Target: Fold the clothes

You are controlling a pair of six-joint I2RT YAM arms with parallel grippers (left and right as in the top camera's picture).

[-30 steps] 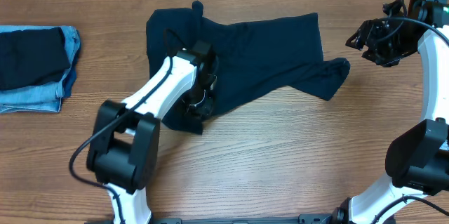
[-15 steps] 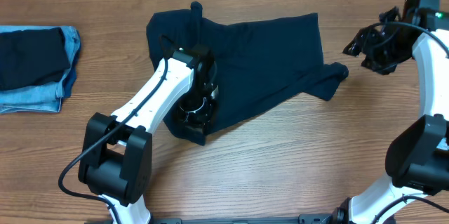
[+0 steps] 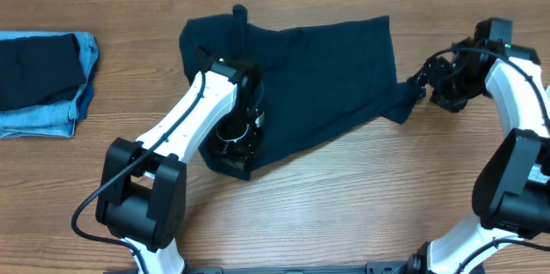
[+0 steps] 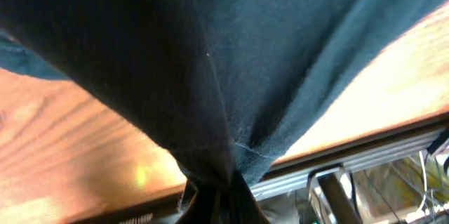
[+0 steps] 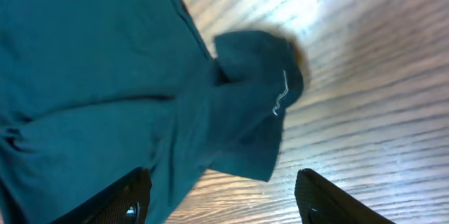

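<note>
Where the navy shirt (image 3: 326, 68) lies spread and rumpled across the middle of the wooden counter (image 3: 361, 197), I take it as my marker for everything else. My left jaws are clamped together on a bunched fold at the shirt's near left corner. From my left wrist camera the dark cloth gathers to a narrow pinch at the bottom of the view and fans out wide above it, with bare wood showing on either side. My white left arm (image 3: 185, 128) reaches in from the shirt's near left side and lies over that corner.

My right jaws stand apart at the shirt's right edge, just beside the short sleeve (image 3: 406, 100) that sticks out there. In my right wrist camera both black fingers (image 5: 130, 196) show at the bottom with a wide gap between them. The sleeve's crumpled end lies on the wood ahead of that gap, a pale thread curling on it. Whether a fingertip touches the cloth I cannot tell.

At the shirt's far left edge a narrow tab of cloth (image 3: 241, 9) pokes out. Well to the left of the shirt, apart from it, sits a folded pile: a dark navy piece (image 3: 39, 68) lying on top of light blue denim (image 3: 51, 119).
</note>
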